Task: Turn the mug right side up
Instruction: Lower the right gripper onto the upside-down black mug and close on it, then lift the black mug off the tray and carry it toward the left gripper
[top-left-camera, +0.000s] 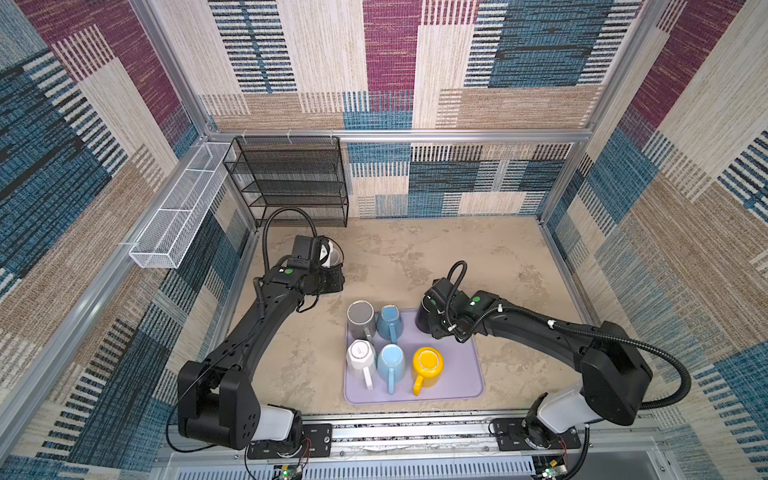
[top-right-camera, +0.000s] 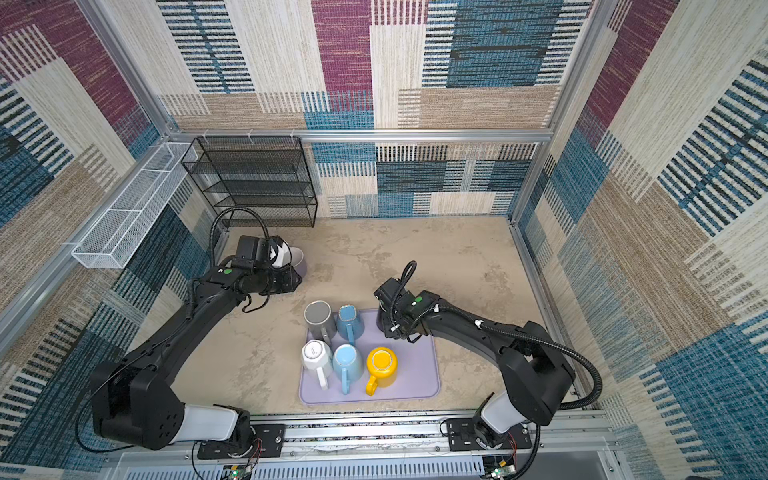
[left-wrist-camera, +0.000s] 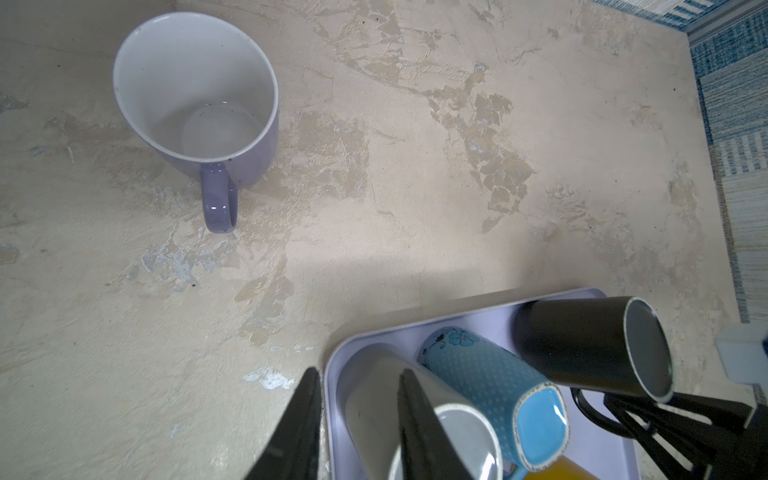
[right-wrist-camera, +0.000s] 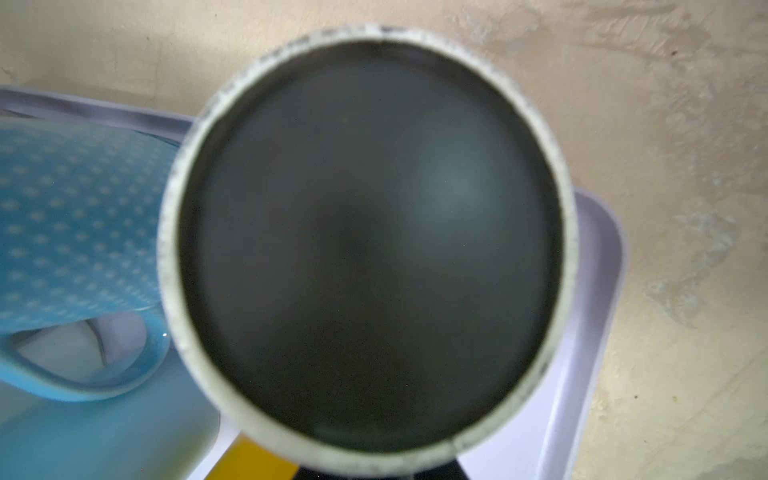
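Supervisor: Where's the mug?

Operator: On my feed the black mug (left-wrist-camera: 582, 340) stands mouth down in the far right corner of the lavender tray (top-left-camera: 453, 374), which lies near the front edge of the table (top-left-camera: 478, 257). It's matte black with a pale speckled ring round its upturned base. My right wrist view shows it close up.

Supervisor: And your pincers?

Operator: My right pincer (left-wrist-camera: 615, 409) sits at its handle. Whether the jaws have closed on it I cannot tell. My left pincer (left-wrist-camera: 358, 370) has its jaws apart and empty.

Supervisor: Around it?

Operator: On the tray, base up, a white mug (top-left-camera: 360, 353), a light blue mug (top-left-camera: 391, 361) and a yellow mug (top-left-camera: 428, 363) stand in front. Behind them are a grey mug (top-left-camera: 360, 318) and a dotted blue mug (top-left-camera: 390, 320), which is just beside the black one. Farther out, a purple mug (left-wrist-camera: 195, 83) stands upright on the mottled beige table. A black mesh rack (top-left-camera: 291, 183) stands at the back, a white wire basket (top-left-camera: 174, 224) hangs on the left, and woven patchwork walls (top-left-camera: 457, 62) run all round.
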